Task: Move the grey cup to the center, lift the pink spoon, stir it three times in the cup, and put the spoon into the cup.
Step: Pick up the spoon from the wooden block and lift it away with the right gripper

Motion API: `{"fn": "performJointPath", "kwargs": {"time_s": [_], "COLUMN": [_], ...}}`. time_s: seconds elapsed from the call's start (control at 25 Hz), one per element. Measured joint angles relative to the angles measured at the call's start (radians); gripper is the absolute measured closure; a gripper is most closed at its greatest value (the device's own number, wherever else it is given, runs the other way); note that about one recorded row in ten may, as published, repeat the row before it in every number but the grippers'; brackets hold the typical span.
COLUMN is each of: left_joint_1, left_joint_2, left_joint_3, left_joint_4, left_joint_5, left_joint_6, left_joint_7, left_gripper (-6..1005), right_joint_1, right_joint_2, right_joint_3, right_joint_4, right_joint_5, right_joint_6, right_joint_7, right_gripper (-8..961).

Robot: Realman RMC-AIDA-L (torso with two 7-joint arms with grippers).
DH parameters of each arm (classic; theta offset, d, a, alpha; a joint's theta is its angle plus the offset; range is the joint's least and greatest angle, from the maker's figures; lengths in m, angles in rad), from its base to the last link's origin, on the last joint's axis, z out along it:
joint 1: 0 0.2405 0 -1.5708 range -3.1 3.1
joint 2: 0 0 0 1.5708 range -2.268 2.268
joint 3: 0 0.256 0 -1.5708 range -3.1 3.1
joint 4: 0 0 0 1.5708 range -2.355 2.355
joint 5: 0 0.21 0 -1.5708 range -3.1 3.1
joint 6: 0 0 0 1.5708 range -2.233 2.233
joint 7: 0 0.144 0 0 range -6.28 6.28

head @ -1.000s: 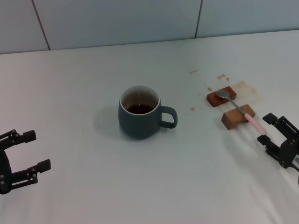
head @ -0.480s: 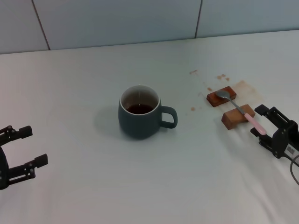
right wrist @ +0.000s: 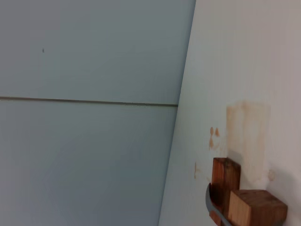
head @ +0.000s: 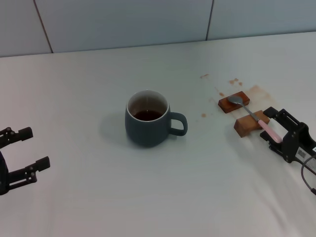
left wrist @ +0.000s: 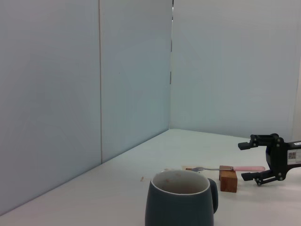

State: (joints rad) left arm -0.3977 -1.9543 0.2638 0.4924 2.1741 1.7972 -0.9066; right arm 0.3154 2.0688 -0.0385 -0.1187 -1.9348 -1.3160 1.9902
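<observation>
Grey cup [head: 147, 120] upright mid-counter [head: 89, 74], handle toward the robot's right, dark liquid inside. Pink spoon [head: 253, 115] laid across two wooden blocks [head: 243, 113] on the right. Right end effector [head: 273, 129] open, fingers either side of the pink handle's end, not closed on it. Left end effector [head: 25, 153] open, holding nothing, raised at the counter's left edge.

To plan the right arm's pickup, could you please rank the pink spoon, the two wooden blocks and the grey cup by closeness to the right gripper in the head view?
From the right gripper:
1. Pink spoon, handle between its fingers.
2. Near wooden block, just leftward.
3. Far wooden block, behind that.
4. Grey cup, table centre.
</observation>
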Motion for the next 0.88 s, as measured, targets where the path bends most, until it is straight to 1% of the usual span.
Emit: {"fn": "performJointPath", "kwargs": {"time_s": [0.4,0.64,0.84,0.88], "left_joint_1": [-0.004,-0.006,-0.003,-0.003], "left_joint_2": [-0.003,-0.005,-0.006,-0.006], "left_joint_3": [0.000,0.000,0.000,0.000], "left_joint_4": [0.000,0.000,0.000,0.000], "left_joint_5": [-0.003,-0.003,-0.007,-0.007], "left_joint_6": [-0.002,-0.004,0.000,0.000], "left_joint_7": [0.000,0.000,0.000,0.000], "left_gripper": [187,187,186,186], "right_joint_1": [-0.005,-0.017,-0.018,-0.018], "right_joint_2": [0.001,0.003,0.004,0.004], "right_joint_3": [-0.015,-0.015,-0.016,-0.016], "right_joint_4": [-0.003,-0.004,-0.003,-0.003], "right_joint_5": [0.000,0.001,0.001,0.001], "right_joint_6": [0.000,0.000,0.000,0.000], "right_joint_7": [0.027,0.028,0.029,0.029], "right_gripper": [156,326,578,585]}}
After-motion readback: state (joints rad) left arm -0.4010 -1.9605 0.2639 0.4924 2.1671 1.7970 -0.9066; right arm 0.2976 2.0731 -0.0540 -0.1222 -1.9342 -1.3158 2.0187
